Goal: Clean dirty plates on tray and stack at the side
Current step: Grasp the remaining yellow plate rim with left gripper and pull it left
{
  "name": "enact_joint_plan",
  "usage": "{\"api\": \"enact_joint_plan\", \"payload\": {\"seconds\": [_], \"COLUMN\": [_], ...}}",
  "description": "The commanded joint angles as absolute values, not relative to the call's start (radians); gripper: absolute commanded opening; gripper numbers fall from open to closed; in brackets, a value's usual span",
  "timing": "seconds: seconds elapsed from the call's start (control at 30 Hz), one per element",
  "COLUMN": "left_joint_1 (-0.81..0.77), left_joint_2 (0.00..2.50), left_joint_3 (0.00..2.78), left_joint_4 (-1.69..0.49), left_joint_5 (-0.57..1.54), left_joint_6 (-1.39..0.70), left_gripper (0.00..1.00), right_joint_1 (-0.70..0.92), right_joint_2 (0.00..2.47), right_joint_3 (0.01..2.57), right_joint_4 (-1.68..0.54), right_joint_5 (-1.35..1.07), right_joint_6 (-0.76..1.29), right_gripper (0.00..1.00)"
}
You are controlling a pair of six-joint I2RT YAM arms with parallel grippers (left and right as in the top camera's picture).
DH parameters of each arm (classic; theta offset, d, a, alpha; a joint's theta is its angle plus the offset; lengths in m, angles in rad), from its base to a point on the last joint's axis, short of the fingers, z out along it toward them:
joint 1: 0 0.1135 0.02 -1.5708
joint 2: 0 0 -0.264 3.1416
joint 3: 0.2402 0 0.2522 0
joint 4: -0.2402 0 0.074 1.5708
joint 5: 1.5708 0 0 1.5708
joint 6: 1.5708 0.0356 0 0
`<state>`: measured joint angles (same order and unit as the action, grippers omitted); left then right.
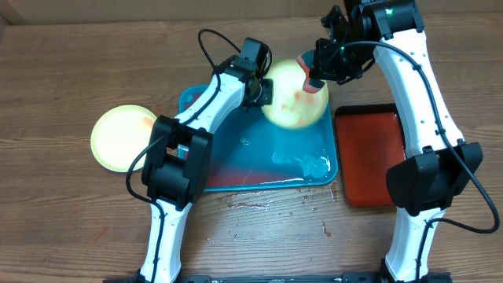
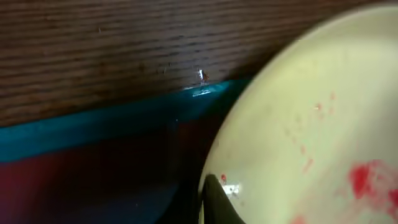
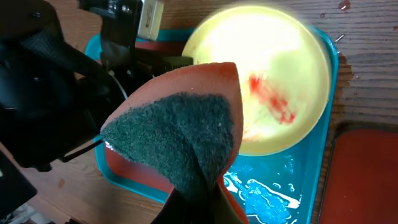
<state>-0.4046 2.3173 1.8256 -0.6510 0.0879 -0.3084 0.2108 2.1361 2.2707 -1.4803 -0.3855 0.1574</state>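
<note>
Pale yellow plate (image 1: 292, 102) smeared red, left fingers (image 2: 214, 200) clamped on its rim, right fingers (image 3: 189, 205) pinching a scouring sponge (image 3: 180, 134)

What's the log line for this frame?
left gripper: shut on plate, sauce-smeared, at tray | right gripper: shut on sponge, near plate | second plate: on table, left of tray

We see a folded orange sponge (image 3: 180, 130), green scrub face showing, before 1 red-smeared yellow-green plate (image 3: 273, 68) over the wet teal tray (image 3: 311, 168).
</note>
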Motion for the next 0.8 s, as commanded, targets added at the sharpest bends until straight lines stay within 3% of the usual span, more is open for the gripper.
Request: {"api": "enact_joint_plan", "payload": {"seconds": [0.0, 0.2, 0.43, 0.77], "left_joint_1": [-0.398, -0.352, -0.273, -0.196], "left_joint_2": [2.328, 2.322, 2.322, 2.322], "left_joint_3": [1.826, 1.829, 1.829, 1.829], "left_joint_4": [-0.689, -0.887, -1.118, -1.179], "left_joint_5": [0.004, -0.006, 0.025, 0.231], "left_joint_6": [-0.292, -0.292, -0.296, -0.191], "left_gripper": [0.04, 0.04, 0.04, 0.04], "right_joint_1": [0.212, 0.242, 0.322, 0.421], "right_joint_2": [2.102, 2.104, 2.106, 2.106], "right_joint_3": [2.279, 2.276, 2.173, 1.888], "right_joint_4": [-1.476, -1.452, -1.358, -1.115], "right_joint_5": [-0.394, -0.394, -0.247, -0.164], "right_joint_6": [0.160, 0.165, 0.371, 0.507], "right_gripper": [0.04, 0.04, 0.04, 0.04]}}
